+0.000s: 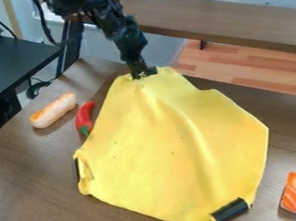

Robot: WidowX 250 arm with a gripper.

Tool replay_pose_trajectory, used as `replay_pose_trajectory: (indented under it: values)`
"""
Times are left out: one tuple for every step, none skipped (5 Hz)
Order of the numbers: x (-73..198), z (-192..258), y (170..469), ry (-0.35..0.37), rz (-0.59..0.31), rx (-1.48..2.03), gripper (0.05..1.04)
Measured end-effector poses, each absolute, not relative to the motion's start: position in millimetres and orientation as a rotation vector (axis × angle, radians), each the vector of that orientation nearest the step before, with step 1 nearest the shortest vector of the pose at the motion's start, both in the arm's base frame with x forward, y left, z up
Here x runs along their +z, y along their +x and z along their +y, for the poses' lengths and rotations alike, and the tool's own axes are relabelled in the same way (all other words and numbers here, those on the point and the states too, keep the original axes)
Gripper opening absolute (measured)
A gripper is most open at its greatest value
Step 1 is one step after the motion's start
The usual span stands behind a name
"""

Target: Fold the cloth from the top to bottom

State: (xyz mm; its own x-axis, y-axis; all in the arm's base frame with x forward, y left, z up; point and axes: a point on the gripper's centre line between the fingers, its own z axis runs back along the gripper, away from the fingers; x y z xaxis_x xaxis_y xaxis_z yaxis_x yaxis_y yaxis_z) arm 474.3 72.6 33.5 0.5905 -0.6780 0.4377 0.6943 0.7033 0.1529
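We see a yellow cloth (174,139) spread with soft creases across the middle of the brown wooden surface (25,187), its top edge drawn up to a raised point. There, the black end effector (143,73) is closed on the cloth's edge, and ridges run down the fabric from the grip. We note one black piece (231,210) poking out at the cloth's lower right edge and a dark strip (77,170) showing along its left edge, where the fabric curls. Just beside the cloth, at upper left, we find a red toy chili pepper (84,118), its green stem toward us, and near it a tan and orange roll-shaped toy (53,110). An orange, white-striped toy piece (295,192) lies apart, at lower right. Behind, the black arm (123,35) slants down from the top, between a dark table (10,60) at left and a long brown plank (227,15) above a wood-look floor (261,72).
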Motion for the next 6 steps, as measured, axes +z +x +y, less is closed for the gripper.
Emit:
replay_pose_trajectory:
  values:
    - [46,45,456,-0.081,-0.501,-0.878,0.051]
    - [38,17,441,-0.1,-0.457,-0.956,0.051]
    - [25,-1,422,-0.117,-0.414,-1.011,0.051]
    - [30,-31,402,-0.116,-0.399,-1.085,0.051]
    - [31,-51,377,-0.138,-0.39,-1.118,0.051]
    - [33,-73,351,-0.152,-0.356,-1.093,0.051]
